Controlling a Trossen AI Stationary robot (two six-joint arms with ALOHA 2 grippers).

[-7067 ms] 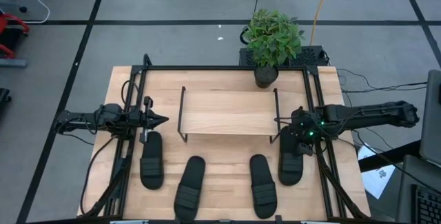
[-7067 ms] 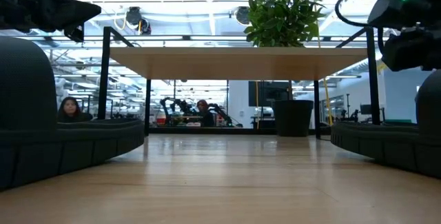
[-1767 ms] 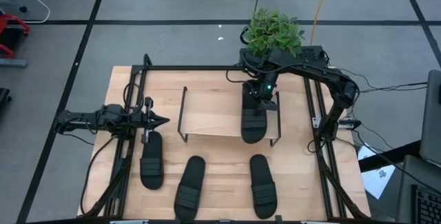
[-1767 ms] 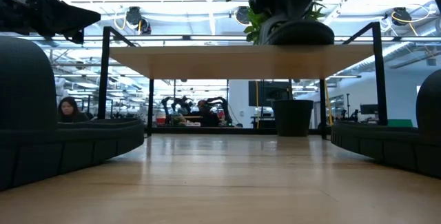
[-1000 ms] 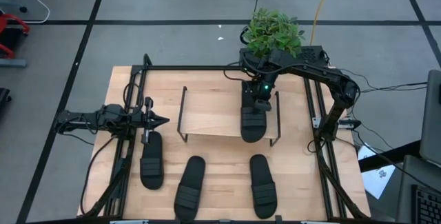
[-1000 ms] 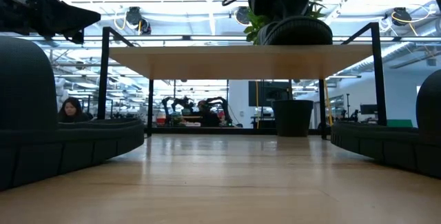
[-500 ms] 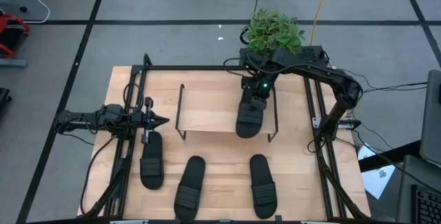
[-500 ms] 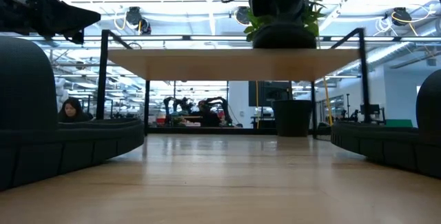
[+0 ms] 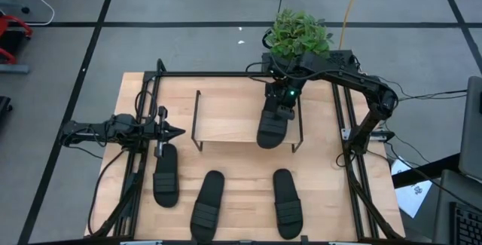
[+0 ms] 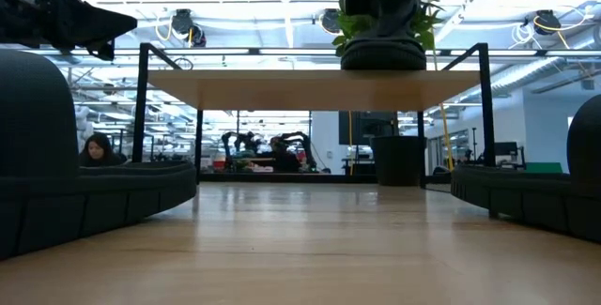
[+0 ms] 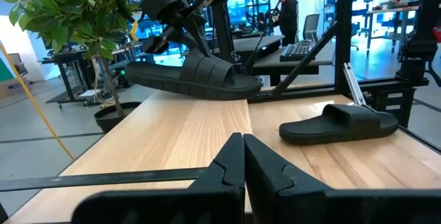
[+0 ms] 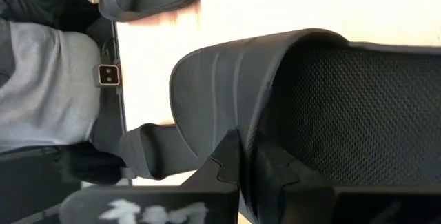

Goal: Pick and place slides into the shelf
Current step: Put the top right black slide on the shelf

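My right gripper [image 9: 279, 113] is shut on one black slide [image 9: 271, 130] over the right half of the shelf [image 9: 233, 120], a light board on a thin black wire frame. In the left wrist view that slide [image 11: 186, 78] is tilted, its near end down at the board's near edge. Three more slides lie soles down on the table in front of the shelf: left [image 9: 166, 174], middle [image 9: 207, 206] and right [image 9: 287, 202]. My left gripper [image 9: 172, 132] waits shut and empty at the table's left, above the left slide. My right gripper pinches the far edge of the slide's ribbed strap [image 12: 238, 114], one finger on top of the strap and one under it. The fingers slant down from the table's far side, along the slide. The slide's far end is raised; its near end [image 11: 247, 92] seems to rest on the board.
A potted plant [image 9: 300, 40] stands just behind the shelf's far right corner. Black rails [image 9: 343, 124] run along the table's sides and far edge. People sit in the room beyond the table [image 10: 94, 147].
My right gripper has drawn the held slide a little toward the table's left, and the slide's near end has swung left. The shelf has gone with it: its right legs have slid toward the table's left.
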